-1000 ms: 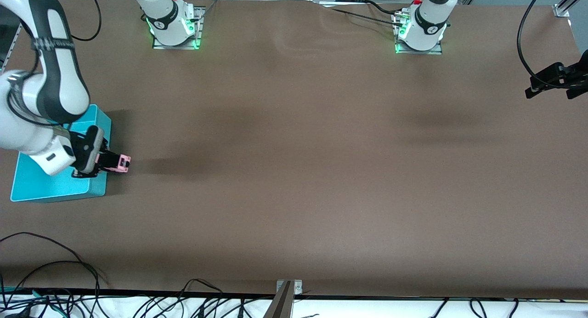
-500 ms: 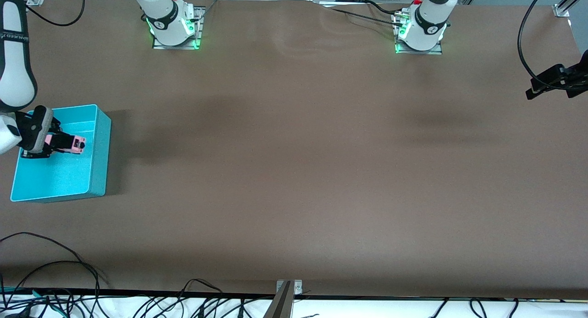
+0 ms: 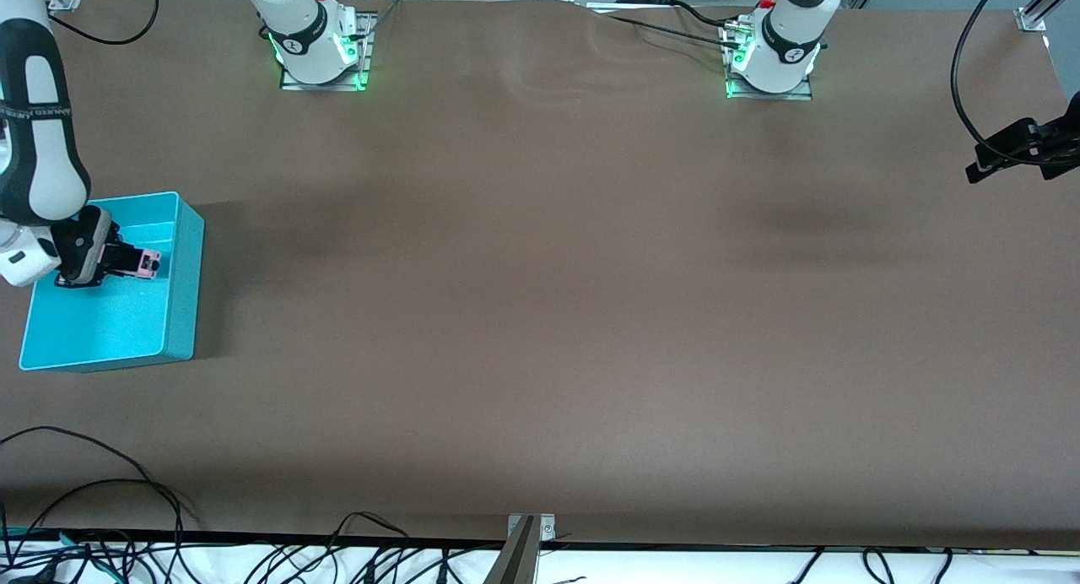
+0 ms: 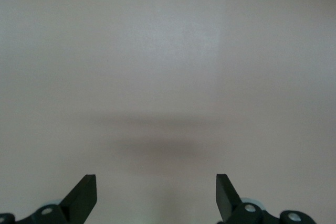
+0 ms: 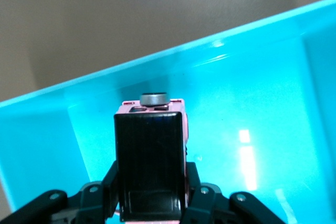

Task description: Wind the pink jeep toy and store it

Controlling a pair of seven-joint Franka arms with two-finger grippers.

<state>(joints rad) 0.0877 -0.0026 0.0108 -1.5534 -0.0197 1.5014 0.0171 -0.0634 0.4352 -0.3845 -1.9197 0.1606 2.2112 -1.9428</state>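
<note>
Right gripper (image 3: 126, 262) shifts slightly from half-second-earlier spot, staying over turquoise bin (image 3: 181, 221), clenched on pink jeep toy (image 3: 148, 263). Left gripper (image 4: 156, 199) waits spread apart, over bare table (image 3: 540, 314).

A wide table (image 3: 540, 314) fills almost everything, covered in a plain brown sheet that ripples slightly near its upper edge between the two mounting plates. Soft dark shadows lie across its middle. Green light glows at the two metal base plates (image 3: 325, 79) bolted along that upper edge. Black cables (image 3: 93, 516) trail loosely along the nearest edge, over a white strip. A metal bracket (image 3: 530, 527) sits at the middle of that edge. Aluminium framing (image 3: 1039, 10) shows at one upper corner.
</note>
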